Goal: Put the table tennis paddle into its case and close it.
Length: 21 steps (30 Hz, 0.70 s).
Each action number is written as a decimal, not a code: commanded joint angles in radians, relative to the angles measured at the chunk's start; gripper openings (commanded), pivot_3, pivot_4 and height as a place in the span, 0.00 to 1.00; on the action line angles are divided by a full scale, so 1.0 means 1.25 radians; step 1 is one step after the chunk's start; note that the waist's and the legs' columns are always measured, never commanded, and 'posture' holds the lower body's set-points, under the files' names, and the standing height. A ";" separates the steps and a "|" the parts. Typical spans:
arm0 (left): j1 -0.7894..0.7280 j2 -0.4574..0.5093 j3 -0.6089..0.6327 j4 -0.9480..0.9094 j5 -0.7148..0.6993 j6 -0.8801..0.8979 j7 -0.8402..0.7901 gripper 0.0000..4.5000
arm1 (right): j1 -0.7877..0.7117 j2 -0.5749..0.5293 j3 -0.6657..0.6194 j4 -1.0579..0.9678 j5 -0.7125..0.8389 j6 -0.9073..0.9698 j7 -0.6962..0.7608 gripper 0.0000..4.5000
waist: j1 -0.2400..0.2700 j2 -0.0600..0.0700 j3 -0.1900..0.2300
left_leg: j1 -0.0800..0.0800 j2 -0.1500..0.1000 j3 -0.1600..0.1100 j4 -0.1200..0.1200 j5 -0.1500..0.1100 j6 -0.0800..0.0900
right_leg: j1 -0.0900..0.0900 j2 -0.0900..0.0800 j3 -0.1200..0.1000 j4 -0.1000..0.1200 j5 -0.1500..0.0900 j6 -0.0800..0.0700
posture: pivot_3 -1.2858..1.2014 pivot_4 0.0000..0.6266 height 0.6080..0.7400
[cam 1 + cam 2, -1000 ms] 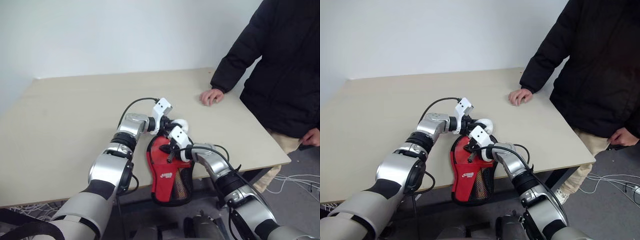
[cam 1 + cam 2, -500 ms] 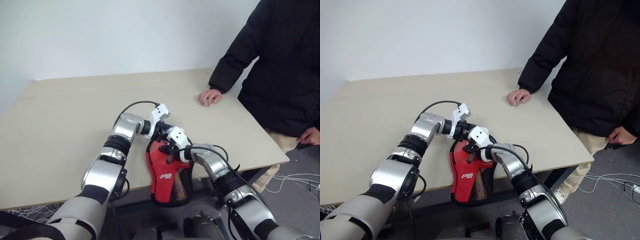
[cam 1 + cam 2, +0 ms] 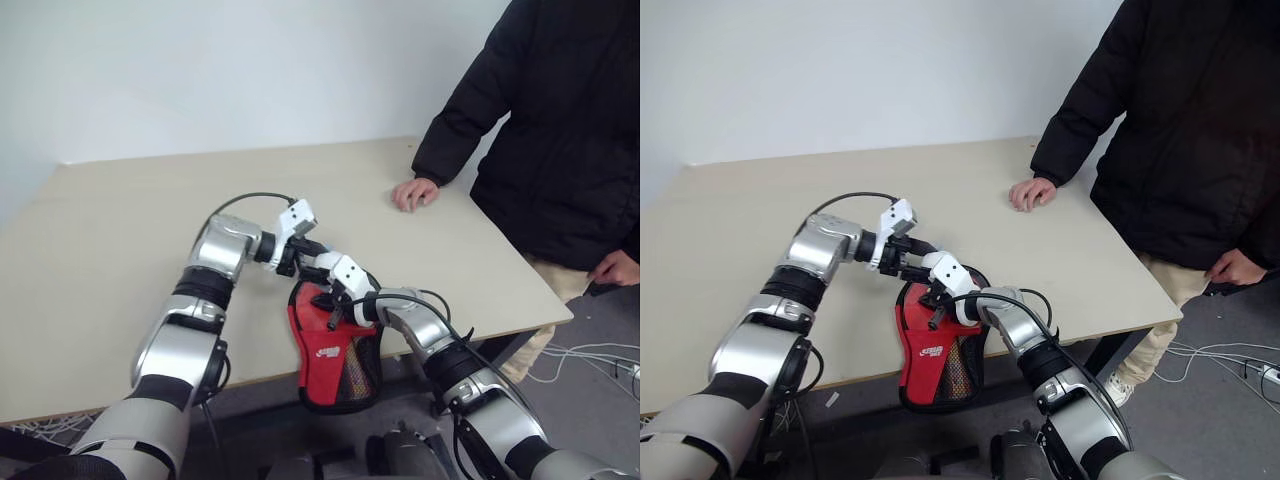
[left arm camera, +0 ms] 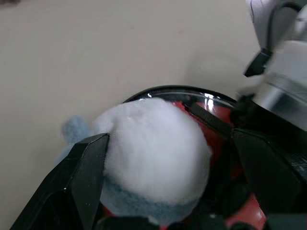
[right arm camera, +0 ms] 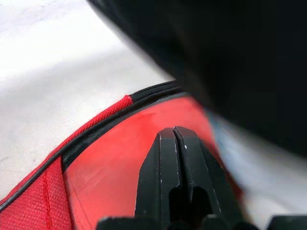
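The case [image 3: 335,345] may slide off the surface [image 3: 120,230] edge, since our left hand [image 3: 312,262] is spread and our right hand [image 5: 176,158] is pressed together on it.

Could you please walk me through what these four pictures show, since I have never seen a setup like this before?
A two-armed robot stands at a table. Two pictures come from its head, looking down over its arms. The other two come from cameras on its wrists, looking along each tool's black fingers.

A red and black paddle case hangs half over the table's near edge. The right tool is shut, with its tips against the red case. The left tool is open, just beyond the case's top; its wrist picture shows a fluffy white lump between its fingers, lying at the case's rim. Whether they touch it I cannot tell.

A person in a black jacket rests a hand on the table.
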 commanded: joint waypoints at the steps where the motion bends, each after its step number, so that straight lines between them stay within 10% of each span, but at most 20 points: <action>1: 0.000 0.050 0.005 -0.066 -0.019 0.008 -0.027 0.99 | 0.025 -0.005 0.020 0.066 -0.024 0.025 -0.001 0.00 | 0.000 0.000 0.000 | 0.000 0.000 0.000 0.000 0.000 0.000 | 0.000 0.000 0.000 0.001 0.000 0.000 | 0.52 0.00 1.00; 16: 0.131 0.203 0.077 -0.340 -0.128 0.076 -0.005 0.99 | 0.030 -0.020 0.027 0.045 -0.022 0.036 0.021 0.00 | 0.001 0.001 0.000 | 0.002 -0.001 0.002 0.003 0.000 0.000 | -0.001 -0.001 0.006 0.006 -0.001 0.001 | 0.52 0.00 1.00; 21: 0.244 0.229 0.099 -0.462 -0.162 0.100 0.030 1.00 | 0.059 -0.054 0.035 -0.019 -0.018 0.066 0.049 0.28 | 0.004 0.001 0.000 | 0.001 -0.002 0.002 0.003 0.000 0.000 | -0.001 -0.001 0.009 0.006 -0.001 0.001 | 0.52 0.00 1.00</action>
